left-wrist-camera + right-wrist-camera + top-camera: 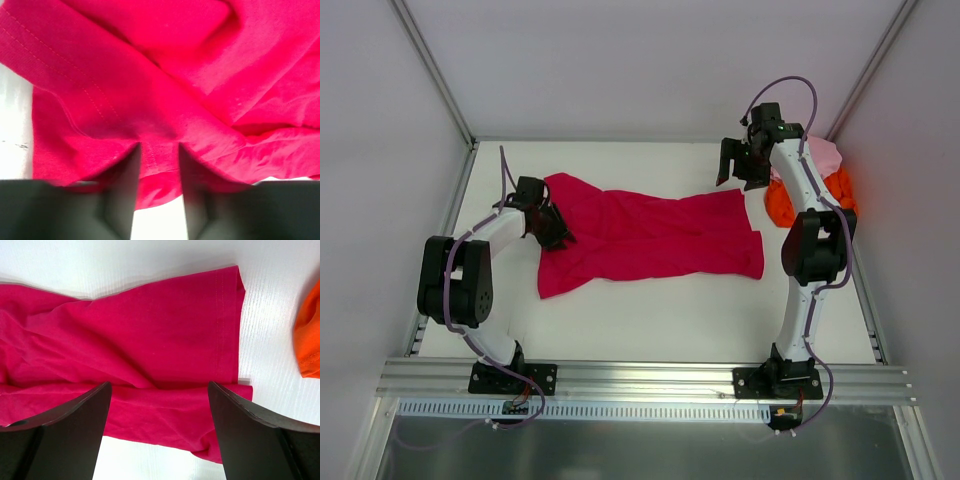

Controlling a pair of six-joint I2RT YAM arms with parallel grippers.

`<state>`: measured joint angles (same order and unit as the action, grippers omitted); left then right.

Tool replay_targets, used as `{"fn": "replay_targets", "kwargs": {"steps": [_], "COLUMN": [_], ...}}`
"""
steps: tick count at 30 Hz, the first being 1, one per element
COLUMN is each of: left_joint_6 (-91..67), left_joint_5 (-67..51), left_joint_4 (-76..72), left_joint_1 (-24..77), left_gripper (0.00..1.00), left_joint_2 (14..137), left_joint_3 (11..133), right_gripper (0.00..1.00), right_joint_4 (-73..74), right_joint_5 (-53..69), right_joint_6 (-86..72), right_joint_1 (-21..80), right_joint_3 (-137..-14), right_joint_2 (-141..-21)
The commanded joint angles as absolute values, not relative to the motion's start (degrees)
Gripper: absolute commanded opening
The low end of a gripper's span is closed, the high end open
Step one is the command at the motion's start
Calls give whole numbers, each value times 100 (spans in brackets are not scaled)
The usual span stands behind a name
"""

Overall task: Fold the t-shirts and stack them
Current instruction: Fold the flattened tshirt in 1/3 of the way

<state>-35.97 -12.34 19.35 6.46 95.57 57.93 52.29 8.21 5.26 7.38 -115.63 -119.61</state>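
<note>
Crimson t-shirt laid out mid-counter, long axis 9-to-3. Left end effector opening over cloth at 9 o'clock end. Right end effector spread, hovering over 3 o'clock hem. Orange t-shirt, pink t-shirt heaped at 2 o'clock.

Light is coming in bright and even from overhead, and the white table is blowing out to near pure white in the wrist views. Shadows are looking soft, just a faint one running along the shirt top edge and a darker patch sitting by the left fingers. The left wrist cam is rendering its own fingers blurry, and the top view is looking sharp.
</note>
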Motion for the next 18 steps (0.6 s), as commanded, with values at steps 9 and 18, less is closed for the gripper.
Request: {"fn": "replay_targets", "kwargs": {"steps": [9,18], "left_joint_6": [-3489,-3559], "left_joint_5": [-809,-642], "left_joint_4": [2382,2504], "left_joint_1": [773,773], "left_gripper": [48,48], "left_joint_2": [9474,9483], "left_joint_3": [6091,5827], "right_gripper": [83,83], "right_joint_4": [5291,5309], "right_joint_5": [870,826], "right_joint_6": [589,624], "right_joint_1": [747,747], "right_joint_3": [-11628,-11584], "right_joint_2": [-11628,-11602]}}
